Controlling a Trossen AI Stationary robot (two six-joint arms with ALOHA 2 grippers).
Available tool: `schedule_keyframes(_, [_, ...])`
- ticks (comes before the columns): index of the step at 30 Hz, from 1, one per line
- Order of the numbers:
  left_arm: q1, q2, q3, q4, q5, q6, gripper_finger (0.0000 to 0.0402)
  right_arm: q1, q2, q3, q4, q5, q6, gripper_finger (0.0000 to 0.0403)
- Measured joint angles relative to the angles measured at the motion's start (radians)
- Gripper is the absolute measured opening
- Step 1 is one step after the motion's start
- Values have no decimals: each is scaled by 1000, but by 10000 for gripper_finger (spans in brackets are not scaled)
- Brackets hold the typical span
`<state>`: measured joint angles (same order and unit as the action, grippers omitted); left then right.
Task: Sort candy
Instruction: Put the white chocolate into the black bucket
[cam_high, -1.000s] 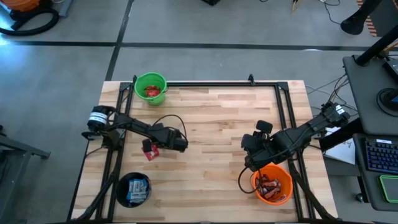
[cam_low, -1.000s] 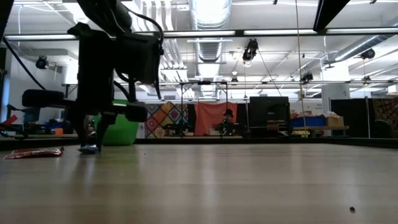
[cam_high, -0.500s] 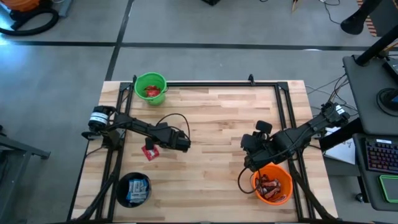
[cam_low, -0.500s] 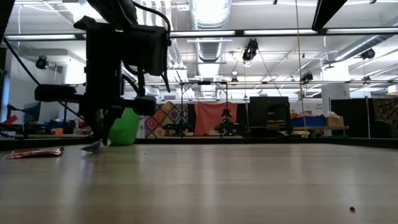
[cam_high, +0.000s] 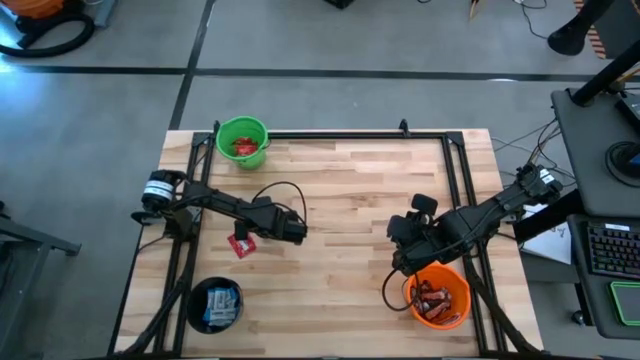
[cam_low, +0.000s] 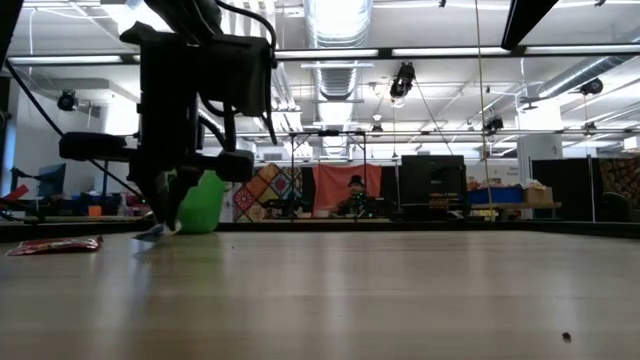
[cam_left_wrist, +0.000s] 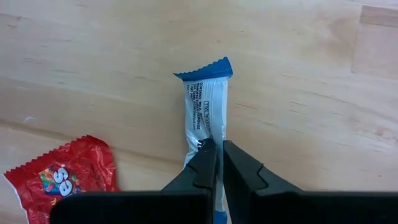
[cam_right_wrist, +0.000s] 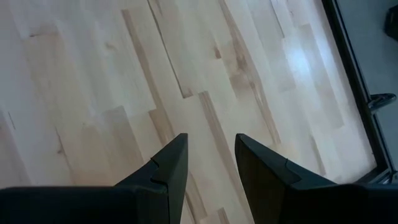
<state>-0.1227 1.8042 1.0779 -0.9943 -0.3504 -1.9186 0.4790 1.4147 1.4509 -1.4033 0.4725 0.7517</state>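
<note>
Pinching blue-and-white packet (cam_left_wrist: 205, 118) — left hand (cam_left_wrist: 217, 149) low, fingers together

The table (cam_high: 350, 190) was light butcher-block wood sitting on a grey concrete floor (cam_high: 350, 60). Behind it the room looked like a big open workshop: exposed silver ducting (cam_low: 340, 25) and strip lights overhead, a patterned quilt (cam_low: 272, 190) and a red cloth (cam_low: 335, 190) hung at the back, dark monitors (cam_low: 432, 180) on benches.
</note>
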Motion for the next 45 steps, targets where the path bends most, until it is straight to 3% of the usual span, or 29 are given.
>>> schedule_keyframes(12, [-8, -6, 69, -37, 28, 109, 0, 0, 0, 0, 2, 0, 0, 125])
schedule_keyframes(18, [-45, -6, 235, -213, 26, 235, 0, 0, 0, 0, 2, 0, 0, 125])
schedule_keyframes(24, [-168, -6, 492, -462, 27, 263, 0, 0, 0, 0, 0, -1, -3, 125])
schedule_keyframes(29, [-326, -8, 743, -575, -8, 168, 0, 0, 0, 0, 0, -1, -16, 125])
schedule_keyframes(34, [-490, -12, 879, -574, -73, 37, 0, 0, 0, 0, 2, 0, -30, 125])
schedule_keyframes(45, [-756, -15, 796, -577, 104, -239, 0, 0, 0, 0, 5, -10, 83, 125])
